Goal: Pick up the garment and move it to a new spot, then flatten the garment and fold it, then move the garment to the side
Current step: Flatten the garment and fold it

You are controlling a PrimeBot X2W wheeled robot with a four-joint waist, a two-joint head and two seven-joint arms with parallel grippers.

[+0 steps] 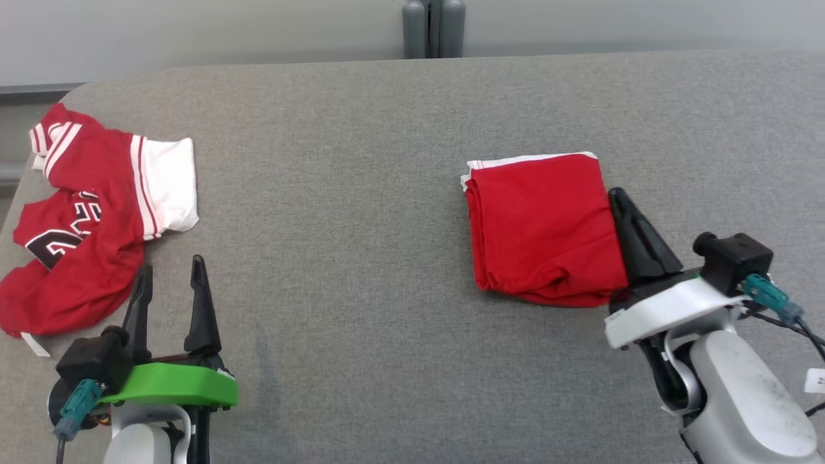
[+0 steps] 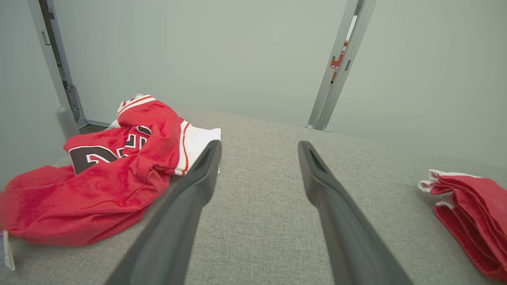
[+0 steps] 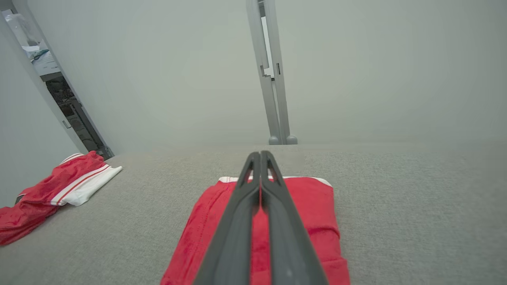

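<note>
Left pincer (image 1: 171, 265) gapes wide; right pincer (image 1: 617, 194) is pressed closed.

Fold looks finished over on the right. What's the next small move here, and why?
Probably lift the right gripper slightly and draw it back. Its fingers are shut, with no cloth seen between them, and lie along the right edge of the folded red garment, so a flat pull might drag the fold open. The left gripper is open beside the crumpled jersey.
</note>
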